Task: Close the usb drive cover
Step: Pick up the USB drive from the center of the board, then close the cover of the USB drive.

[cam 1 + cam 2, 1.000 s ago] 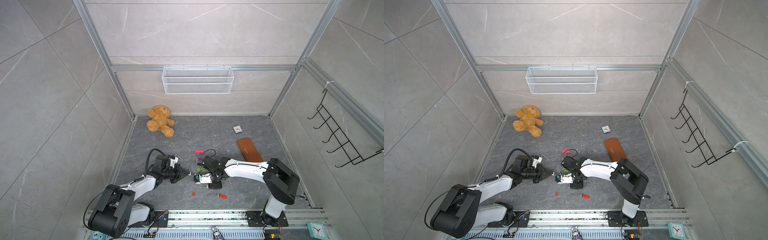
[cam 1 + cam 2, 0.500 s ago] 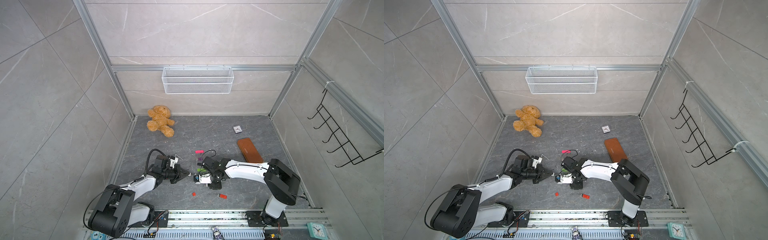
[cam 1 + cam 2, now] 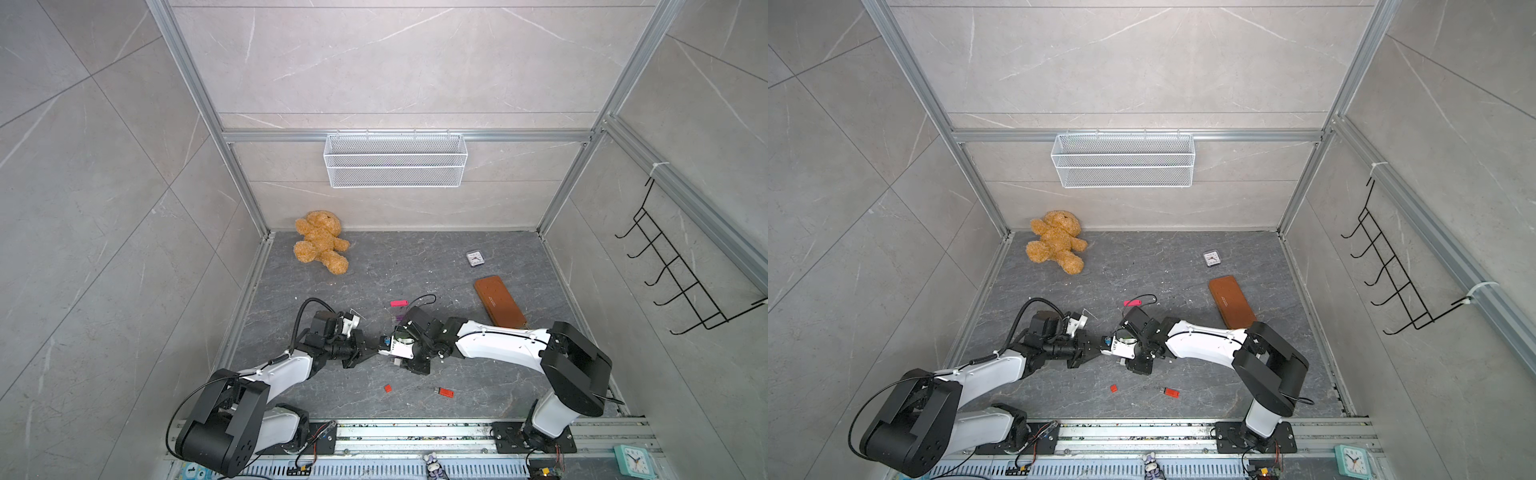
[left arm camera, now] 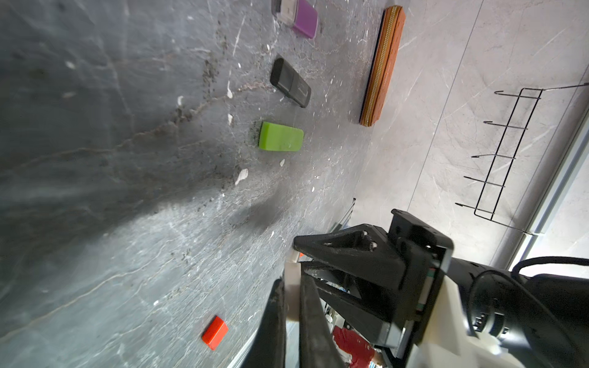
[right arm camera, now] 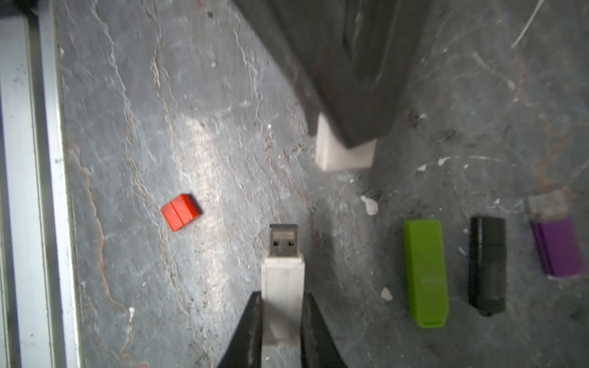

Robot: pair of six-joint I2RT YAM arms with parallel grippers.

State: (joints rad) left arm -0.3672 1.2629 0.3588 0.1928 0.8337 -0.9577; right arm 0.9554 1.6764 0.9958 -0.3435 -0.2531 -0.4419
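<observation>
Veined slate floor (image 5: 207,111), white drive (image 5: 282,296), boxy cap (image 5: 344,157)

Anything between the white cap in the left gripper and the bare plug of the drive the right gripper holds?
Nothing visible. In the right wrist view only open air, with floor behind, separates the white cap, pinched by the left gripper, from the plug of the white drive in the right gripper.

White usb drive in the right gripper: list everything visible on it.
The white usb drive is a slim rectangular body, apparently matte plastic, with a bare metal plug sticking out, uncovered. The right gripper is shut on its long sides. The white cap, pinched in the left gripper, sits ahead of the plug, off its axis, not touching.
</observation>
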